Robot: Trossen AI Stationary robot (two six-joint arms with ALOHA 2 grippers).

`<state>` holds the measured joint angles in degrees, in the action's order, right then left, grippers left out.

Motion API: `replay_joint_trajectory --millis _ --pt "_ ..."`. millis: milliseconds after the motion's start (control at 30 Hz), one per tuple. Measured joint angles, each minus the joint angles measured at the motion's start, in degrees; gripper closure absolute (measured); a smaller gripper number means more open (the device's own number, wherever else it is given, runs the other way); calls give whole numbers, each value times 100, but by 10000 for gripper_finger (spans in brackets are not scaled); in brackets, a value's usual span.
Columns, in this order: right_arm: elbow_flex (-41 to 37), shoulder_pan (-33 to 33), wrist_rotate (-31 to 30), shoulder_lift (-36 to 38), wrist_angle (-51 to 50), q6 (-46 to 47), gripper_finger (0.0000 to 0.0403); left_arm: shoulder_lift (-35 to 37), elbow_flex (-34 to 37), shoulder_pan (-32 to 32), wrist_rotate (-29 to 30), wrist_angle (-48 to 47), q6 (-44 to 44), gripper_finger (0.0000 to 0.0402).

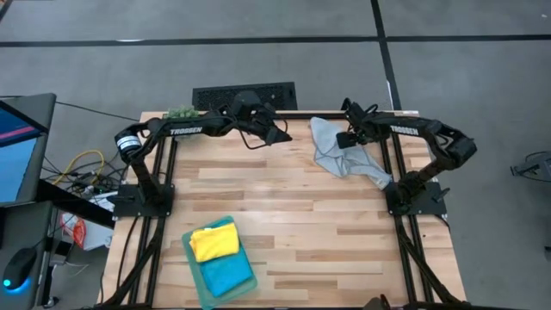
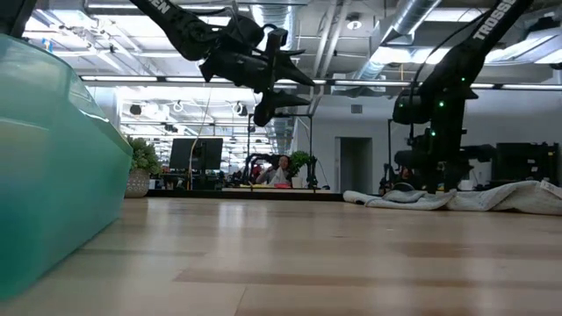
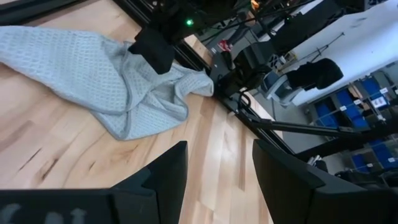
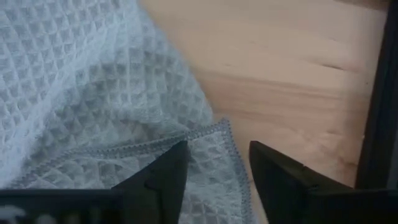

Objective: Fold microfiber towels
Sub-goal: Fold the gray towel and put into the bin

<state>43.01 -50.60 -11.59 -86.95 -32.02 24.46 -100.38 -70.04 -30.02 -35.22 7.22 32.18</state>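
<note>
Right gripper (image 4: 214,171) is low over the light grey towel (image 1: 340,151), fingers parted with a gap between them and nothing clamped; a stitched hem corner of the cloth sits just under and ahead of the fingertips, bare wood beyond it. The towel lies crumpled, bunched in ridges under the gripper with one tail trailing back toward the right arm's base, waffle weave, not flat at all. Left gripper (image 3: 217,177) is raised off the table, well to the side of the right one, fingers also apart and empty, aimed across at the same grey heap. Far from both grippers, at the near edge of the table (image 1: 301,224), is the finished stack: a yellow towel (image 1: 213,243) folded on top of a bright blue towel (image 1: 229,274), both in a teal green plastic tray. Judged step: starting on the grey towel, picking a corner to spread it out before any fold. Next move likely calls for the right gripper to drop onto the hem corner and pinch a single layer, with the left coming in for a second corner so the cloth can be pulled flat. Risk: grabbing two layers of the bunch.
</note>
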Motion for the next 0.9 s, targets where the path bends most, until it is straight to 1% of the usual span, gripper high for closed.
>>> replay_joint_trajectory --millis 100,300,333,467,533,733,900 --pt "2 -1 87 -5 -2 -7 248 0 0 -5 -18 -12 -1 228" --pt "2 12 599 -5 2 -69 378 0 0 -5 -31 -15 -6 228" --pt "2 30 688 -3 18 -69 389 0 0 -5 -31 -15 -27 228" --pt "60 178 875 90 -7 43 390 0 0 -2 -13 -15 -177 228" --pt "127 321 945 213 -9 104 396 0 0 22 100 -17 -263 228" --pt "247 999 1018 815 -8 573 398 0 0 185 647 -1 -817 228" --pt "275 1614 1001 1261 140 1030 399 0 0 379 903 20 -1589 228"
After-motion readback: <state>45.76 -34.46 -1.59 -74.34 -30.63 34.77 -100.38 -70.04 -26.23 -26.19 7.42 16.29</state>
